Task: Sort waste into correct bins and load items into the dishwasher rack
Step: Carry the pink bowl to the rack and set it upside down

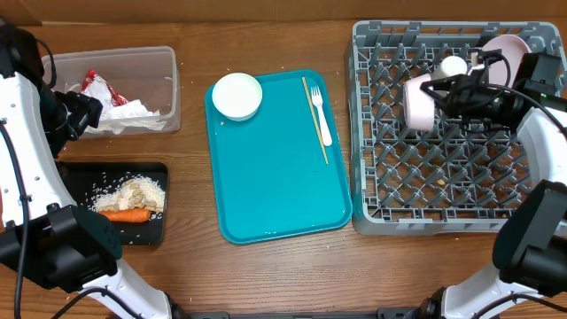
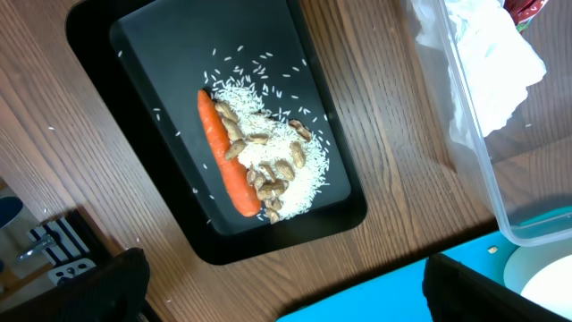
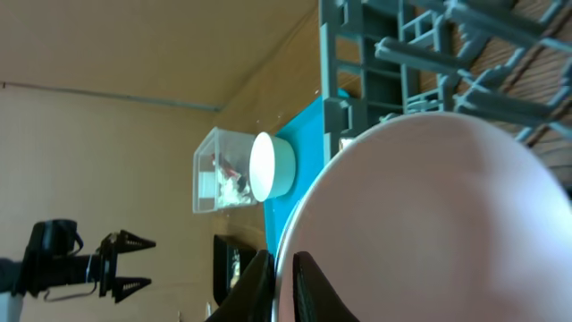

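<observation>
Gripping the rim of a pale pink bowl [image 1: 418, 105], the right hand [image 3: 282, 266] sits over the dishwasher rack [image 1: 443, 199] at 3 o'clock on the counter [image 1: 266, 35]. Its fingers are nearly together, with the rim pinched between them. The bowl stands on edge among the pegs, at 10 o'clock within the rack. A cup [image 1: 453, 65] is just beside it, toward the rack's 12 o'clock. A plate [image 1: 507, 46] stands upright near the far wall, at the rack's 1 o'clock.

The left hand [image 2: 286, 268] is spread wide with nothing between its fingers. It is at 9 o'clock on the counter, near both bins.

- Clear tub [image 1: 168, 89] at 10 o'clock. Crumpled napkins [image 1: 124, 113] and a red wrapper [image 1: 96, 86] lie inside.
- Black tray [image 1: 80, 177] at 8 o'clock. A carrot [image 2: 223, 161] lies along the edge of a pile of food crumbs [image 2: 281, 152], touching it.
- Teal tray [image 1: 275, 186] at centre. A second bowl [image 1: 236, 95] sits upright in its 11 o'clock corner.
- A fork [image 1: 321, 115] lies lengthwise at the teal tray's 1 o'clock, with a thin wooden stick [image 1: 315, 133] just beside it.
</observation>
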`<control>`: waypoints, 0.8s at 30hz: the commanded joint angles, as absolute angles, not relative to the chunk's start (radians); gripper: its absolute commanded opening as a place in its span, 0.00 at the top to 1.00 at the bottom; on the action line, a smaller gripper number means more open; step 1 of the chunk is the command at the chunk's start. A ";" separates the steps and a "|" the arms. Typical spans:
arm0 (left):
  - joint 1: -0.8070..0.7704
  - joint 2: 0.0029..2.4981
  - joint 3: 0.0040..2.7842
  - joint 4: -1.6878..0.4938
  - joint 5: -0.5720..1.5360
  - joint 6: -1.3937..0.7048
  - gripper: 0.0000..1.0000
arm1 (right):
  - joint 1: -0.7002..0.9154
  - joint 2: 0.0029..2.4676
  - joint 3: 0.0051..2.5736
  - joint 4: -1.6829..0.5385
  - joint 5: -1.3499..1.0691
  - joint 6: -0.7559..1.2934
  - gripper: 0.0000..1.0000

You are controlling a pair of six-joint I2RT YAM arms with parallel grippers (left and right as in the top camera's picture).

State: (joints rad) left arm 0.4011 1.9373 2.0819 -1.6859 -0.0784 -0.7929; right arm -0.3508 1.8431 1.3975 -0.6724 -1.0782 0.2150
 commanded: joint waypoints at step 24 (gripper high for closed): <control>0.400 1.909 2.081 -1.686 -0.078 -0.789 0.00 | -0.416 1.848 1.449 -0.713 -0.628 0.319 0.64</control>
State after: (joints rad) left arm 0.4011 1.9373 2.0819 -1.6855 -0.0784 -0.7929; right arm -0.3927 1.8397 1.4147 -0.6853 -0.7002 0.3126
